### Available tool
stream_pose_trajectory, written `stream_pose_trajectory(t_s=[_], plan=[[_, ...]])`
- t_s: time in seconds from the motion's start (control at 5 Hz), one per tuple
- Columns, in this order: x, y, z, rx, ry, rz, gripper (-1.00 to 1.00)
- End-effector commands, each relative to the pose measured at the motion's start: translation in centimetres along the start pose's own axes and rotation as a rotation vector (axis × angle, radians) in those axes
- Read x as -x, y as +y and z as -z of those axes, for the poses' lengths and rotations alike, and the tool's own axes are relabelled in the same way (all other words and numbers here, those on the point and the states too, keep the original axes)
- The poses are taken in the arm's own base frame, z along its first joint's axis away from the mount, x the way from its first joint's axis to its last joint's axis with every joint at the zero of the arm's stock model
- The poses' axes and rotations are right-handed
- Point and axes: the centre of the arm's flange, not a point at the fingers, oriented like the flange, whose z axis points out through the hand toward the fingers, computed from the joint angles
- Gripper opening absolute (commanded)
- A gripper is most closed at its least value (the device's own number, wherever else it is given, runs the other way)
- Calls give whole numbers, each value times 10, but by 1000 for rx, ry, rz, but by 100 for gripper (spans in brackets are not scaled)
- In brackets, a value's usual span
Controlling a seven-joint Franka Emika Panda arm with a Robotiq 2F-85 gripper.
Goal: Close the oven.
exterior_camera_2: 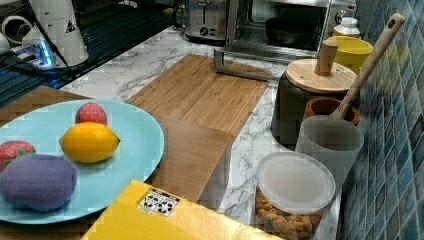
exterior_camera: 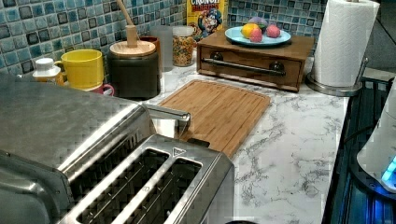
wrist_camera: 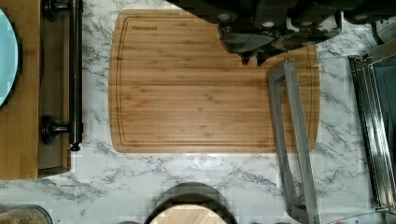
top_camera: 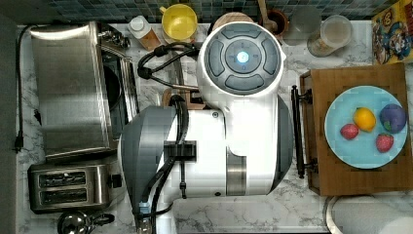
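Your oven sat wide open, its glass door dropped flat toward the table, the bar handle hanging out over the edge of the cutting board. In the wrist view your fingers hovered above the board, just beside one end of that handle and not touching it. Whether they were spread or pinched, I could not tell; they showed as a dark cluster and nothing more.

So the closing hadn't begun, by my reading. You still had to get under or behind that bar and swing it up.

Here's where it could have gone sour. The fingers sat near the handle's end, not its middle, so a lift from there might have twisted the door or let the bar slip off sideways. Coming down too low, you'd have scraped the board and dragged it. The dark canister with the wooden lid stood close by the door's swing, and a wide arc could have clipped it. Push too fast and the whole oven might have slid back away from the board.
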Motion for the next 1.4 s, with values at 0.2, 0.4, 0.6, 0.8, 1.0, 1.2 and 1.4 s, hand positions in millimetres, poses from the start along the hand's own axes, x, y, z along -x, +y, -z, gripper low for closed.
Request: stream_pose_trajectory(t_s=[0.2, 0.4, 0.6, 0.8, 1.0, 1.2, 1.4], plan=[[3, 0, 7, 0, 13, 0, -100], [3, 0, 7, 0, 13, 0, -100], [-14, 6, -27, 4, -83, 27, -100], [-27, 21, -65, -56, -131, 43, -100], [-41, 27, -97, -99, -168, 61, -100], [-52, 33, -124, -140, -159, 82, -100], [-63, 36, -152, -192, -174, 82, -100]])
